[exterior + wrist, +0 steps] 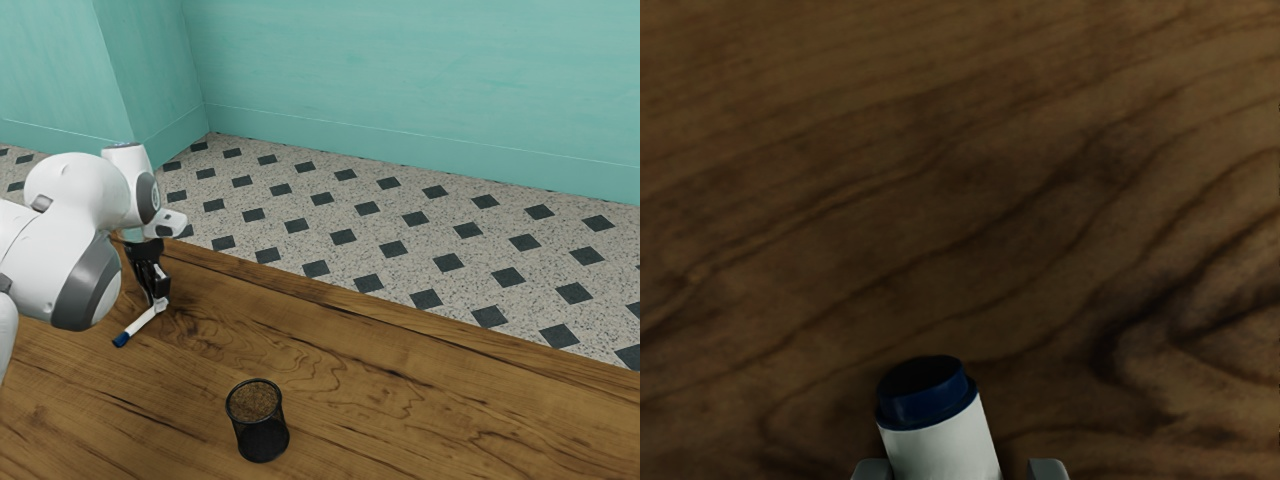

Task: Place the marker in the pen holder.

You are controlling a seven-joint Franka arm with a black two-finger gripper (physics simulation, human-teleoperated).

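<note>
Your pincer [160, 302] is down close to the tabletop [350, 415], its fingers [1049, 470] parted a little wider than the marker's barrel; it's open and has hold of nothing. You've got the white marker [142, 325] lying between those fingertips, with a visible gap on one side, and its blue cap end reaching out from the pincer toward the exterior view's lower left. Your black mesh pen holder [260, 425] stands upright, well apart from the pincer, toward the exterior view's right and nearer that camera.

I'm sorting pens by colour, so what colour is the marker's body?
White. The marker's body shows best in the wrist view.
</note>
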